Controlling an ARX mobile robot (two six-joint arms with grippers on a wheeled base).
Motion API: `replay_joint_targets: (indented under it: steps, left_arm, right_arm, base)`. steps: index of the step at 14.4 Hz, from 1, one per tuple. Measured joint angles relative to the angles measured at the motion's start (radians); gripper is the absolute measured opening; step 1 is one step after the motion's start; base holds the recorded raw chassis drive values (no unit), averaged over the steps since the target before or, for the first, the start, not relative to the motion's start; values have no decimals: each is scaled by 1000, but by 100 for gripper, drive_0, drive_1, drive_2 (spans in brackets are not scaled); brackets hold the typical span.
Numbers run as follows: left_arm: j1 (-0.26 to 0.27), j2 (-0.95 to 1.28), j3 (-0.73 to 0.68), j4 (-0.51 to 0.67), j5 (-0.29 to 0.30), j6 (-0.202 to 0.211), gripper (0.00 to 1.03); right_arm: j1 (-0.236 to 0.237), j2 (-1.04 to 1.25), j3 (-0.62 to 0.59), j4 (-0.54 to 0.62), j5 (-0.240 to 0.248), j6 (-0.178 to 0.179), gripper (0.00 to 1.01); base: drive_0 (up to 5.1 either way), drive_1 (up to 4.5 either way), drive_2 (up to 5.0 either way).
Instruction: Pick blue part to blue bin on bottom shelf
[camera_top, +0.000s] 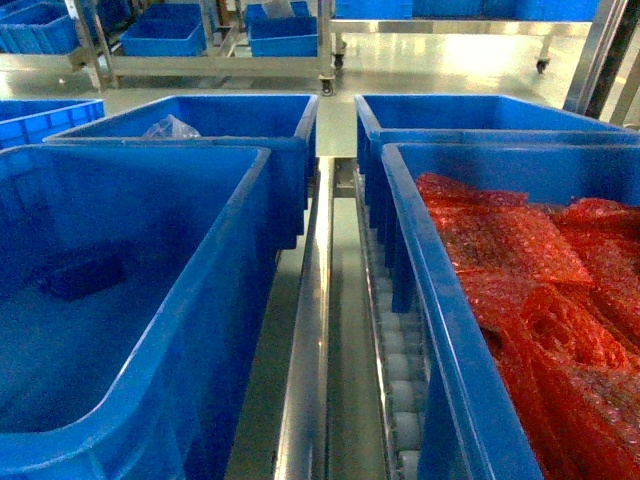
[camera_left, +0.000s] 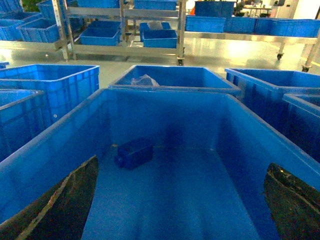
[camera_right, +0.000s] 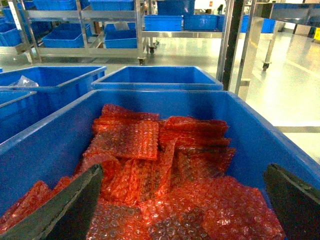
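A dark blue blocky plastic part (camera_left: 133, 153) lies on the floor of a large blue plastic crate (camera_left: 165, 95), below the left end effector (camera_left: 180, 210), fingers spread and empty; the right end effector (camera_right: 182, 207) hangs likewise released over red bubble-wrap bags (camera_right: 150, 150). No delivery to the bottom-shelf blue bin (camera_left: 158, 37) shows.

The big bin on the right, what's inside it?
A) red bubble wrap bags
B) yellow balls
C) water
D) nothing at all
A: the right bin is piled with crinkly red bubble wrap bags, which the right wrist view also shows filling it.
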Motion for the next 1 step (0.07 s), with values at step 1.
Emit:
replay_joint_targets:
  steps: [1]
  left_arm:
    - [0,0,0,0,0,0,98]
  right_arm:
    - [0,0,0,0,0,0,98]
  base:
    - [0,0,0]
